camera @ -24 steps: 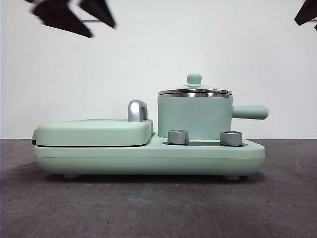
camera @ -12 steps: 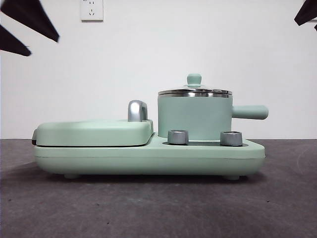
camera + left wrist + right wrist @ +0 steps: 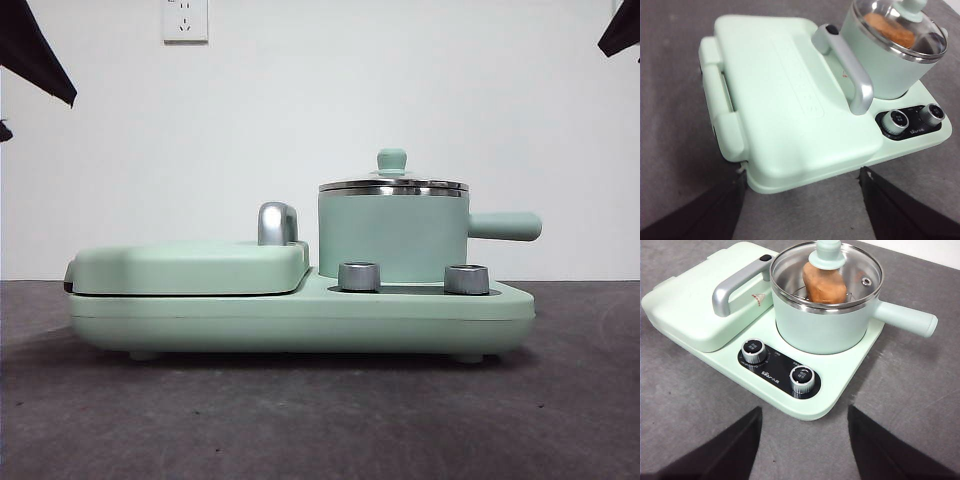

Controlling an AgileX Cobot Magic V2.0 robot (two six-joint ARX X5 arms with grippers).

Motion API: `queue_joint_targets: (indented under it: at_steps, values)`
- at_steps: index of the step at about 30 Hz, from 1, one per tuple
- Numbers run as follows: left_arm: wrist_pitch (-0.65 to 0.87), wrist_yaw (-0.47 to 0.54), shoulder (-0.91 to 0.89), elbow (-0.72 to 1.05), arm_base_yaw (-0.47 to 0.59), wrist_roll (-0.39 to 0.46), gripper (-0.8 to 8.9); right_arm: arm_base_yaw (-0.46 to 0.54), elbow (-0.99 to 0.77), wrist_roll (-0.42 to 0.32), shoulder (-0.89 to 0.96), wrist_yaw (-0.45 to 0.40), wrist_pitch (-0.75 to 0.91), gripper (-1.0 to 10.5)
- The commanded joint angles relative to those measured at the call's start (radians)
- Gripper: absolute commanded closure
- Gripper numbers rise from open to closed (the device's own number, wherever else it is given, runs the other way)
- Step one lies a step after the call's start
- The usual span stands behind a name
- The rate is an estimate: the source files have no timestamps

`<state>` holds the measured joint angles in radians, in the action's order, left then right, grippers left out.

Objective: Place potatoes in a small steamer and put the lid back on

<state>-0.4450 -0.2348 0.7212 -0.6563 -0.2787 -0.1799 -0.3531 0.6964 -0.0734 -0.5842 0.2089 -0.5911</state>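
Mint-green and capped in steel, the small steamer [image 3: 822, 327] stands on the right-hand end of a mint-green cooking appliance [image 3: 300, 315], its stubby side handle [image 3: 905, 317] pointing away from the griddle side. The lid [image 3: 827, 272] sits squarely on the pot's rim, clear glass with a small mint-green knob on top. Through the glass the potato [image 3: 824, 282] shows as an orange-brown lump resting on a wire rack inside the pot; in the left wrist view it is only an orange patch under the glass.

Beside the pot lies the flat griddle cover [image 3: 785, 95], shut, with its chrome handle [image 3: 847, 70] rising next to the steamer. Two silver knobs [image 3: 754, 350] sit on a black panel in front of the pot. The appliance rests on a dark grey tabletop [image 3: 320, 420].

The left pincer [image 3: 800, 210] hangs above the griddle end, jaws spread wide, gripping nothing and touching nothing. The right pincer [image 3: 805, 445] hangs over the knob side of the appliance, about half open and empty, well apart from the pot. In the front view both arms show only as black tips at the top corners.
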Motion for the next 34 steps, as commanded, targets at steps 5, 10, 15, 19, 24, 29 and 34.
queue_joint_targets:
  at_steps: [5,10,15,19,24,29,34]
  values:
    - [0.027,-0.002,0.003,-0.003,-0.003,-0.028,8.08,-0.005,0.001,0.009,0.005,0.000,0.029,9.3]
    - [0.016,-0.002,0.002,-0.003,-0.003,-0.027,8.08,-0.005,0.001,0.009,0.006,0.000,0.031,9.3]
    - [0.018,-0.002,0.002,-0.003,-0.003,-0.027,8.07,-0.005,0.001,0.009,0.006,0.000,0.031,9.3]
    - [0.018,-0.002,0.001,-0.003,-0.003,-0.026,8.08,-0.005,0.001,0.009,0.006,0.000,0.031,9.3]
    - [0.036,0.003,-0.074,0.024,0.026,0.080,8.08,-0.005,0.001,0.009,0.006,0.000,0.030,9.3]
    - [0.195,0.039,-0.228,0.188,0.121,0.117,8.07,-0.005,0.001,0.009,0.006,0.000,0.030,9.3]
    - [0.357,0.110,-0.435,0.422,0.215,0.111,8.08,-0.005,0.001,0.009,0.006,0.000,0.030,9.3]
